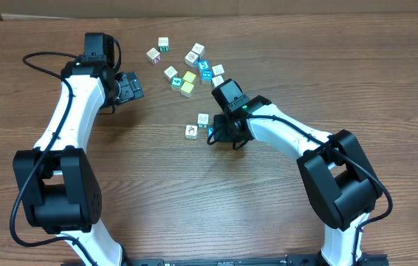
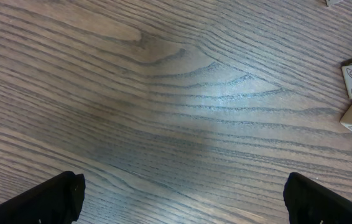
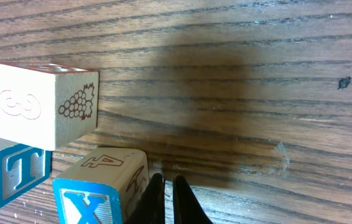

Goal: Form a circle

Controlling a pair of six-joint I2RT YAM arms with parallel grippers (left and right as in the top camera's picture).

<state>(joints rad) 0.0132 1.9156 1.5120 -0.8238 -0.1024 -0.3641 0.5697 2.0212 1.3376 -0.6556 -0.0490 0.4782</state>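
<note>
Desk point(image 1: 157, 192) first: the left jaws, spread wide at upper left, threaten nothing. Right jaws, clenched empty, sit just beside the circle point(image 1: 192, 131) at mid-frame (barely a cluster); a careless shove could knock the X cube point(image 3: 92, 199) askew, breaking it.

Brown wood table point(image 1: 194, 207) with a loose bunch of small white, yellow and blue cubes point(image 1: 189, 77) lying near the far side and a tight clump of cubes point(image 1: 203, 119) nearer the middle.
</note>
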